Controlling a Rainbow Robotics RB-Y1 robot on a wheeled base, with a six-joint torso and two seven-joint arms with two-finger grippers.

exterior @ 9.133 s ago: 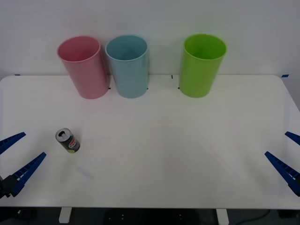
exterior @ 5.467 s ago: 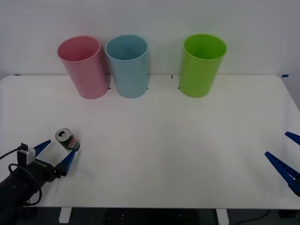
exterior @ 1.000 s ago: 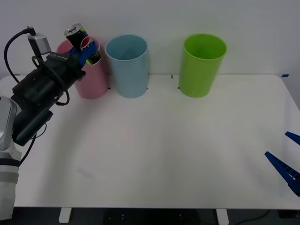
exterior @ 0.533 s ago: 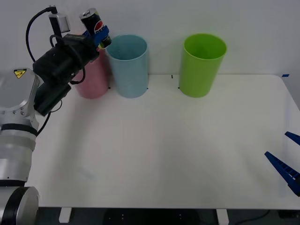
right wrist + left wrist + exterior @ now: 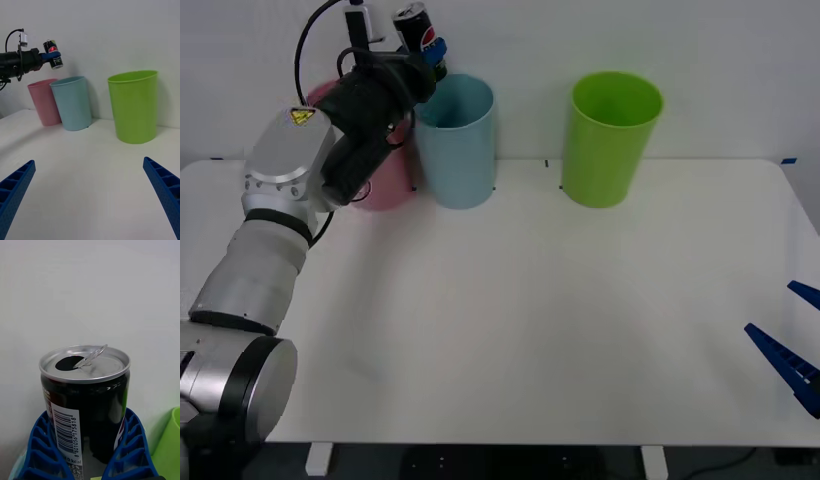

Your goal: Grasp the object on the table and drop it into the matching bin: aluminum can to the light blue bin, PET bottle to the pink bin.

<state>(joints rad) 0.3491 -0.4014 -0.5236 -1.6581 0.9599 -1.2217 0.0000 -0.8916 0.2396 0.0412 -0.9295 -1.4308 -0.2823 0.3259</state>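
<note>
The white table [image 5: 530, 330] carries pink [image 5: 385, 185], light blue [image 5: 460, 150] and green [image 5: 610, 140] bins.

We see the left gripper [image 5: 52, 56] clamped on the aluminum can [image 5: 53, 54], held high above the left rim of the light blue bin [image 5: 72, 103]. The pink bin [image 5: 43, 101] stands just left of the blue one and a green bin [image 5: 133, 106] to the right, all on the white table [image 5: 90, 180]. Our own right gripper [image 5: 90, 195] hangs low over the near table, its blue fingers [image 5: 163, 187] spread wide.
</note>
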